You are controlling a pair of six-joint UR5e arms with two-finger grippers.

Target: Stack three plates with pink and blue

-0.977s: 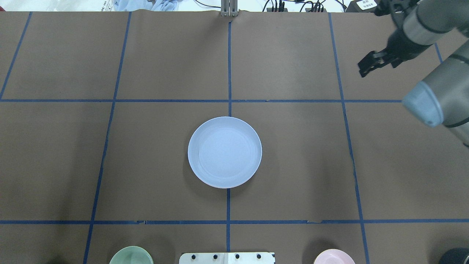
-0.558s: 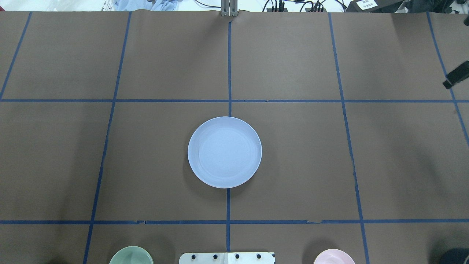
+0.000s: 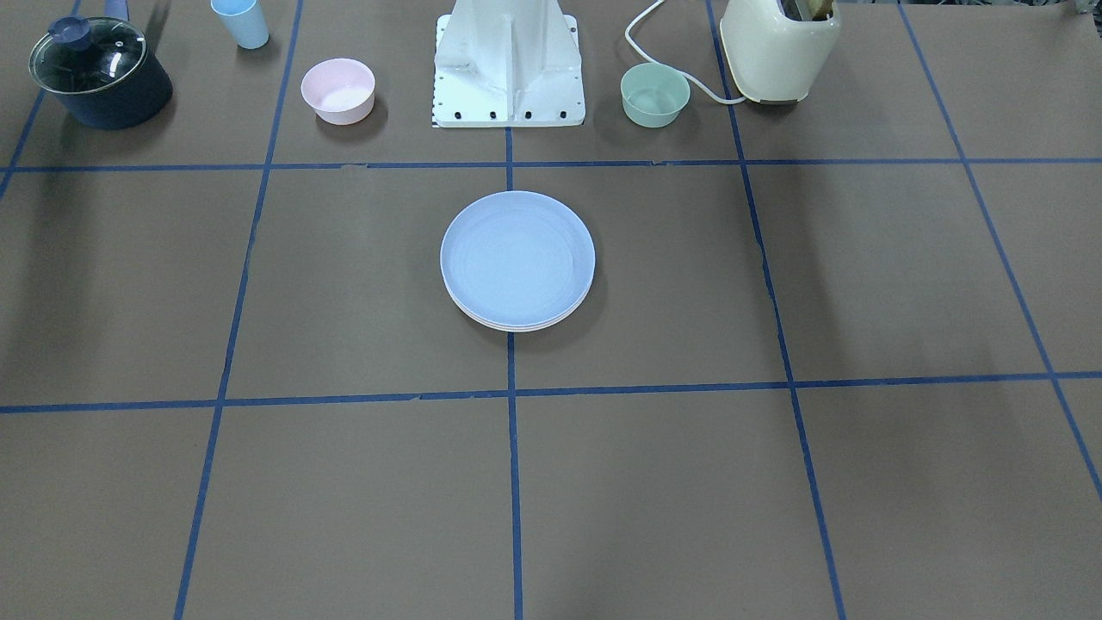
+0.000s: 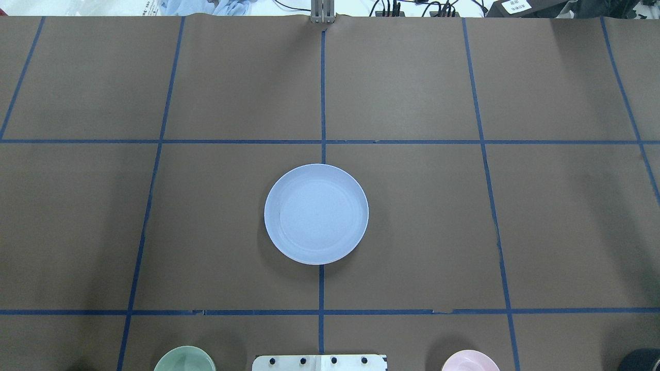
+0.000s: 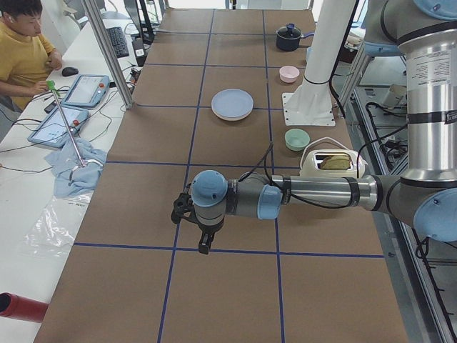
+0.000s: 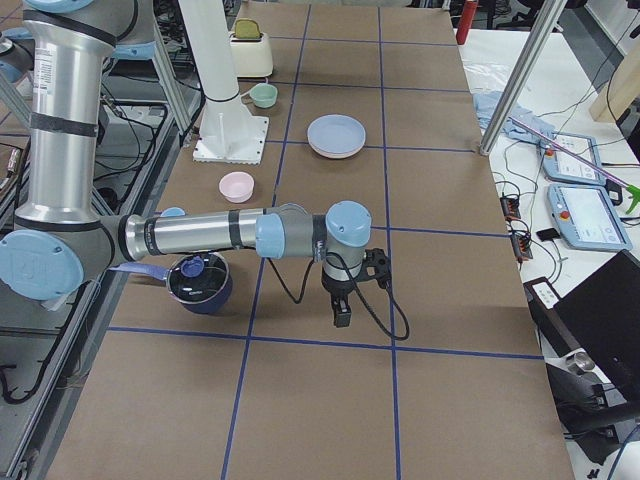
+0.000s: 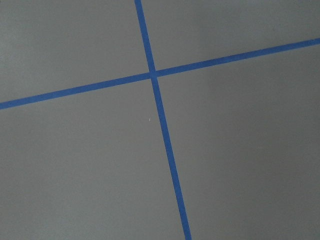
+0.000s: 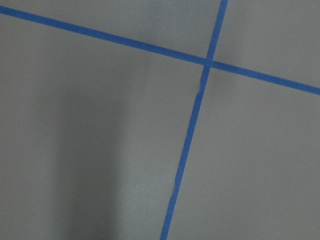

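A stack of plates stands at the table's centre with a blue plate point(image 4: 316, 214) on top; in the front view point(image 3: 516, 258) paler rims show beneath it. The stack also shows in the left view point(image 5: 232, 104) and the right view point(image 6: 336, 135). My left gripper point(image 5: 204, 244) hangs over bare table far from the stack, seen only in the left view. My right gripper point(image 6: 342, 311) hangs over bare table at the opposite end, seen in the right view. I cannot tell whether either is open or shut. Both wrist views show only brown paper and blue tape lines.
By the robot base point(image 3: 510, 65) stand a pink bowl point(image 3: 337, 89), a green bowl point(image 3: 655, 95), a cream toaster point(image 3: 779, 47), a lidded dark pot point(image 3: 99, 73) and a blue cup point(image 3: 241, 21). An operator point(image 5: 21, 50) sits beyond the far table edge.
My right arm and gripper have swung out of the overhead view past its right edge. The plate stack has not moved.
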